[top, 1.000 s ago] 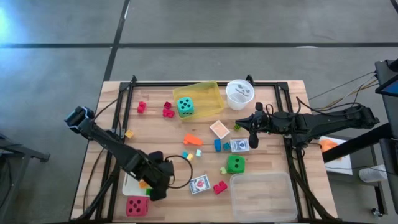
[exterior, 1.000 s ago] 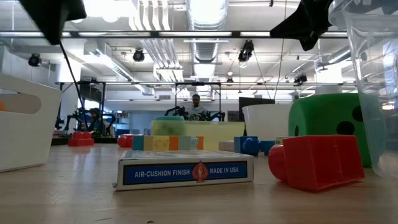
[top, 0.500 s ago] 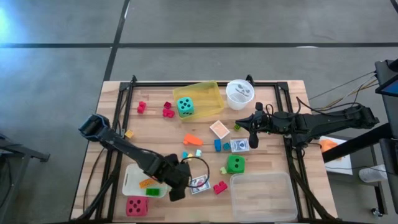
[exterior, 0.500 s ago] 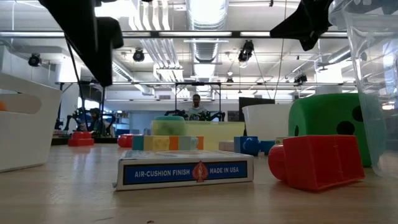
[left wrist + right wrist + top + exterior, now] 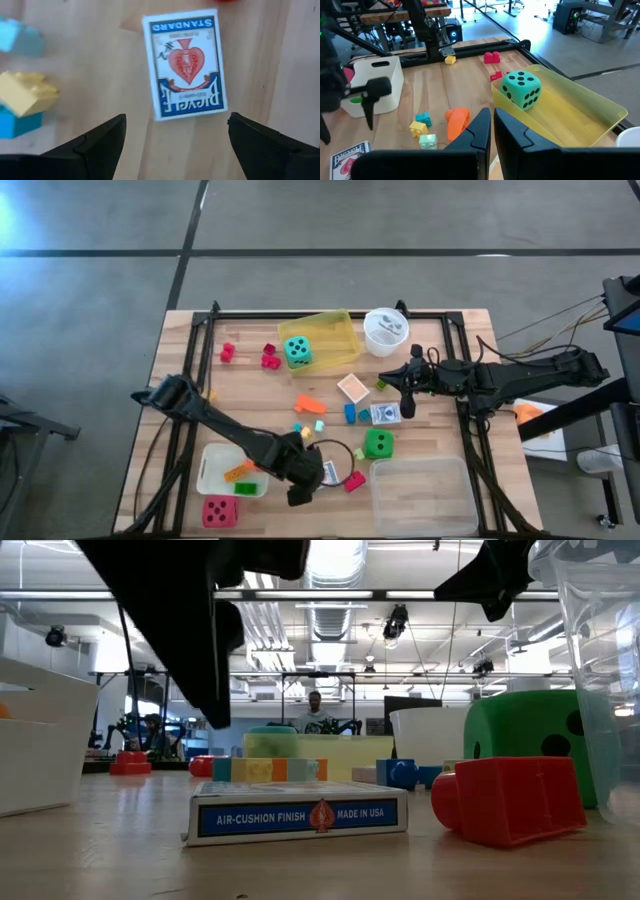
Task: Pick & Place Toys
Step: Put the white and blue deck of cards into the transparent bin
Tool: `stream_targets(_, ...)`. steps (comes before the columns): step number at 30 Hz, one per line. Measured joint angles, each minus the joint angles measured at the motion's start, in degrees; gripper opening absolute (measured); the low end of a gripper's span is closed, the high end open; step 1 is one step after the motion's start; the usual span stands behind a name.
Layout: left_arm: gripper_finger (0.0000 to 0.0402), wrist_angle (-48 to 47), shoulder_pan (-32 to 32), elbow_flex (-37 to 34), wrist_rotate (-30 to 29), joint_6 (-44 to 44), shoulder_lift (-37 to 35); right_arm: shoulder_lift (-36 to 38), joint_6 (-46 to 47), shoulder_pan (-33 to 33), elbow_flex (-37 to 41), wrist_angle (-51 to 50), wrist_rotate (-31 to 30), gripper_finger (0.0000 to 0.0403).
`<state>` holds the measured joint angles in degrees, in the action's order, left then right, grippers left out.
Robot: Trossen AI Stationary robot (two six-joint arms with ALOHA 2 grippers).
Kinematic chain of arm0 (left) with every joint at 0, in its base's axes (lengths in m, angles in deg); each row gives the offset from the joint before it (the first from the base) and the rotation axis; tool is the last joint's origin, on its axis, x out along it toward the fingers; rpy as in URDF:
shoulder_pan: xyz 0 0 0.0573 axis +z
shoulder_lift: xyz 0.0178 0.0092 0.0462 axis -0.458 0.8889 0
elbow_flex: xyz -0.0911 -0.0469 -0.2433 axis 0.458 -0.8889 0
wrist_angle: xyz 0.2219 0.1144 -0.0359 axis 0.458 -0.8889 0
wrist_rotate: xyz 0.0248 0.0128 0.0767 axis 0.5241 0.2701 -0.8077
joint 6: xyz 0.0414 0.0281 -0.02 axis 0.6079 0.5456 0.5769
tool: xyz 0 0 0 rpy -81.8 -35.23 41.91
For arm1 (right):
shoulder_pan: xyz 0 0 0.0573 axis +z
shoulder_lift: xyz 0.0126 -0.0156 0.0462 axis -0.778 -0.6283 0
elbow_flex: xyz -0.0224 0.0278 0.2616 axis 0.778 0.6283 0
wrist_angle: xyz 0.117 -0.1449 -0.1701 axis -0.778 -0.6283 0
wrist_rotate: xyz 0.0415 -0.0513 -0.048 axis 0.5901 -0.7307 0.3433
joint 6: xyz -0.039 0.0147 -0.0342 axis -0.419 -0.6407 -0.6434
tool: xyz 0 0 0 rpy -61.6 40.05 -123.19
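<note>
Your left gripper [image 5: 172, 135] hangs with its fingers spread wide and empty, right above the card box [image 5: 185, 68] that lies flat on the wood at the near middle of the table. The box sits slightly skewed between the two fingers [image 5: 95, 142], not square to them. If you drop as you are, one pad may land on a corner and spin the box instead of pinching it. It is also thin and flat, so the tips could scrape the table or slide over its top without getting under an edge.

Just to its right lies a red block [image 5: 354, 481], and a yellow block [image 5: 26, 92] and blue pieces sit near the fingers' other side; a wide descent could knock any of these away. The white tray [image 5: 213, 463] stands to the left, already holding a few pieces, with the red die [image 5: 220, 511] in front of it.

Your right gripper [image 5: 407, 402] waits closed and empty over the far right, above a second card box [image 5: 385, 414]; keep it there, clear of the left arm's sweep.
</note>
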<state>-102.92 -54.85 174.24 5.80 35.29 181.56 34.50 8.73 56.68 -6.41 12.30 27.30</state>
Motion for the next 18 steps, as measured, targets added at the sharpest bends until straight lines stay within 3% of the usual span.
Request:
stream_targets(8, 0.0337, 0.76, 0.21, 3.04, -0.09, 0.65, 5.42, 0.0, 0.0, 0.0, 0.0, 0.0, 0.0, 0.002)
stream_targets(18, 0.0337, 2.03, 0.37, 3.02, -0.05, 0.65, 6.73, 0.0, 0.02, 0.0, 0.0, 0.0, 0.04, 0.002)
